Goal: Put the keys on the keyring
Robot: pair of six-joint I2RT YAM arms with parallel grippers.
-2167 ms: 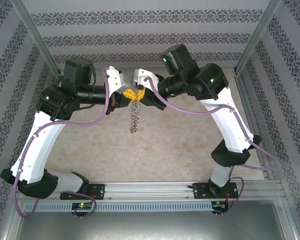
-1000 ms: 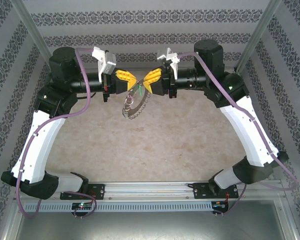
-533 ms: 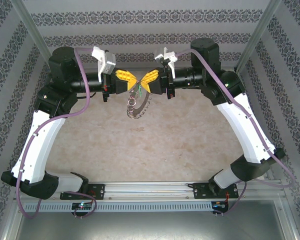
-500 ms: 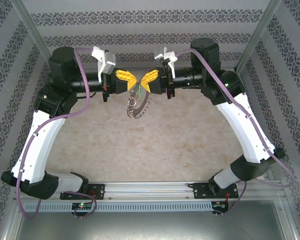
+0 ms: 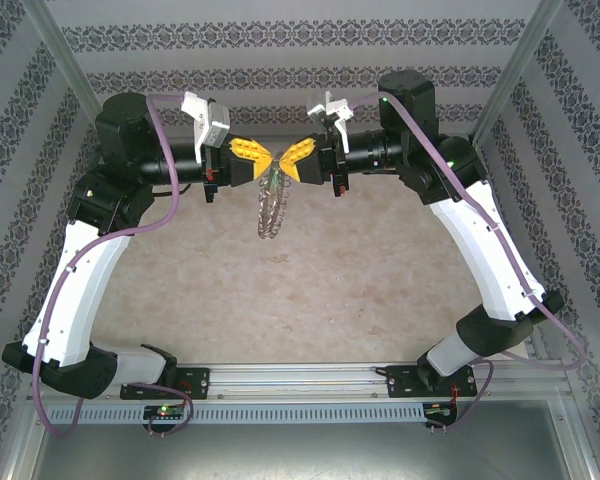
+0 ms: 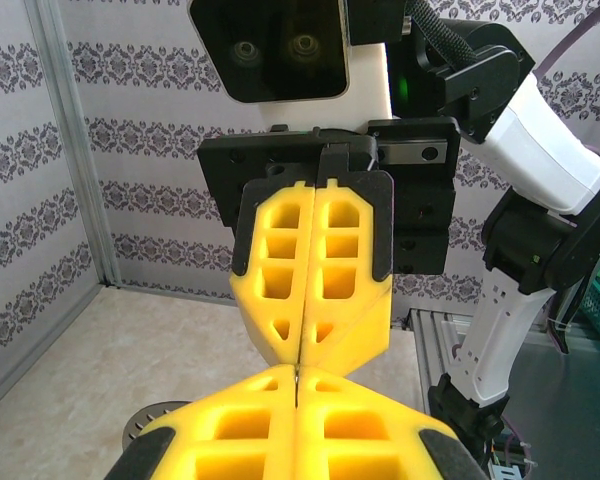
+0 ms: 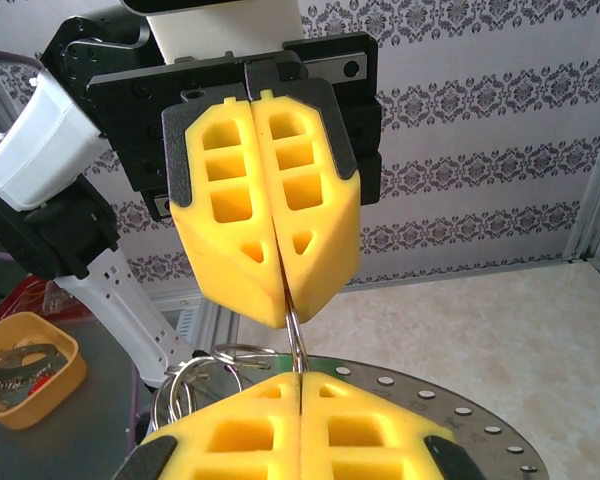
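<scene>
Left tool (image 5: 266,164) and right tool (image 5: 283,166) are nose to nose in mid-air over the back half of the beige surface (image 5: 380,280). Their yellow fingers point straight at each other, tips basically touching. Both have their fingers pressed fully together, with no gap on either one in the wrist views.

The keyring (image 5: 271,208) dangles right under where the tips meet, clear off the surface and nearly edge-on from the top camera. From the right wrist cam the keyring (image 7: 460,405) is a big dark-grey disc with little silvery studs round the rim, sitting just behind the right tool's own fingers. A thin silvery strip (image 7: 296,340) runs out of the left tool's pinched tips down to the right tool's tips. So the left one looks clamped on the keyring, but whether the right one is actually pinching anything can't be made out.

The key (image 5: 276,181) is a speck of bright green just under the tips, against the top of the ring. Whether it's threaded on isn't clear. A few thin wire rings (image 7: 195,375) bunch up beside the disc.
</scene>
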